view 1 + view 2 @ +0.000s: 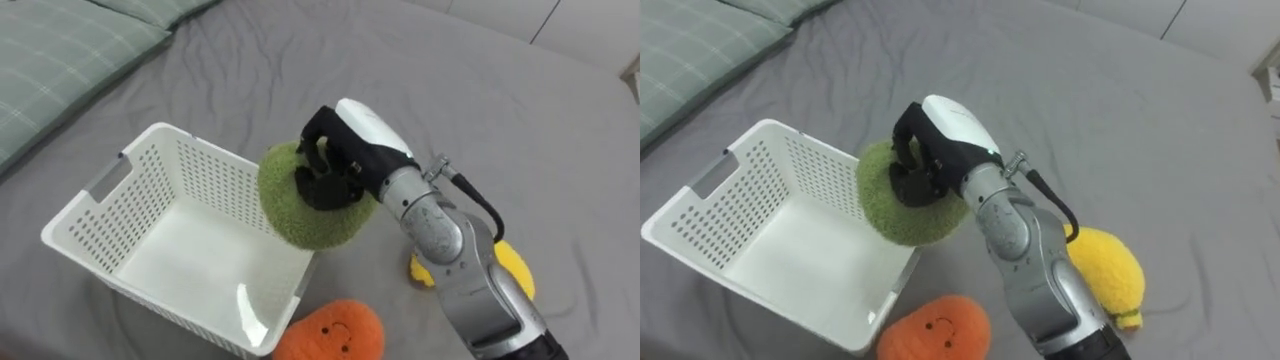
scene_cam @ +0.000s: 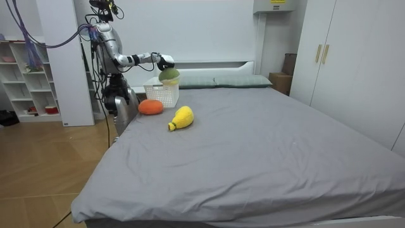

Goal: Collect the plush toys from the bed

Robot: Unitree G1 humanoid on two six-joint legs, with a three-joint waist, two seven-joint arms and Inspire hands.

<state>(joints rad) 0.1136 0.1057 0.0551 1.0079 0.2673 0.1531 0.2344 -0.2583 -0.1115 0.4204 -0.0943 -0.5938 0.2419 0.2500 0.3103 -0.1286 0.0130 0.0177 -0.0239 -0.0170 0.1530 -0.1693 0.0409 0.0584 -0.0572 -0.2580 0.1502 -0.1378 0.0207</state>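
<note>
My right hand (image 1: 340, 155) (image 1: 930, 150) is shut on a round green plush toy (image 1: 305, 200) (image 1: 905, 200) and holds it in the air over the near right rim of the white perforated basket (image 1: 120, 220) (image 1: 710, 210). The basket has nothing inside it. An orange plush toy with a smiling face (image 1: 335, 333) (image 1: 935, 330) lies on the grey bed just in front of the basket. A yellow plush toy (image 1: 515, 270) (image 1: 1105, 275) lies to the right, partly hidden behind my forearm. In the room view the green toy (image 2: 168, 74) hangs above the basket (image 2: 161, 92).
Green checked pillows (image 1: 60, 50) lie at the head of the bed, left of the basket. The grey bedspread (image 1: 480, 90) stretches wide and bare to the right. I stand at the bed's side near white shelves (image 2: 28, 82) on the room view's left.
</note>
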